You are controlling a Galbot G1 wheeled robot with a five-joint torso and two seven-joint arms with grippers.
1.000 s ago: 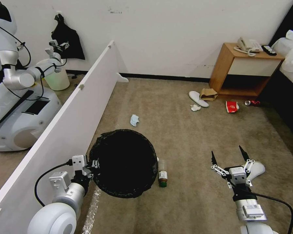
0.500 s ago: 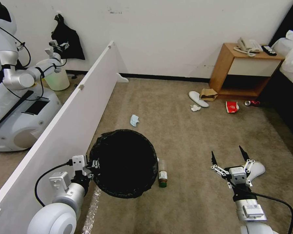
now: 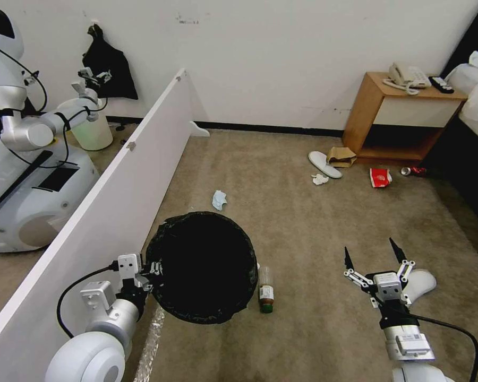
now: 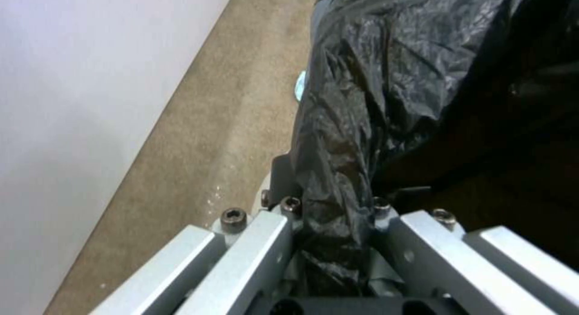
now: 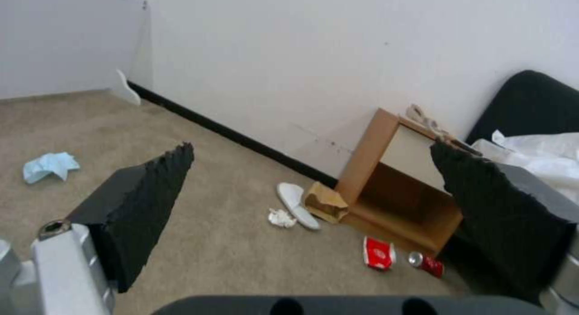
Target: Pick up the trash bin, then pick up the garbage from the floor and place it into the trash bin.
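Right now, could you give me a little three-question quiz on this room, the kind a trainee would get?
1. True or false: the left gripper is clamped on the rim of the trash bin.
2. Which litter lies closest to the bin? A) red can B) bottle C) brown paper bag
3. Fill in: the right gripper hangs over the carpet with its fingers ____.

Key
1. True; the wrist view shows the black bag pinched between its fingers.
2. B; it lies on the carpet right beside the bin.
3. Open, holding nothing.
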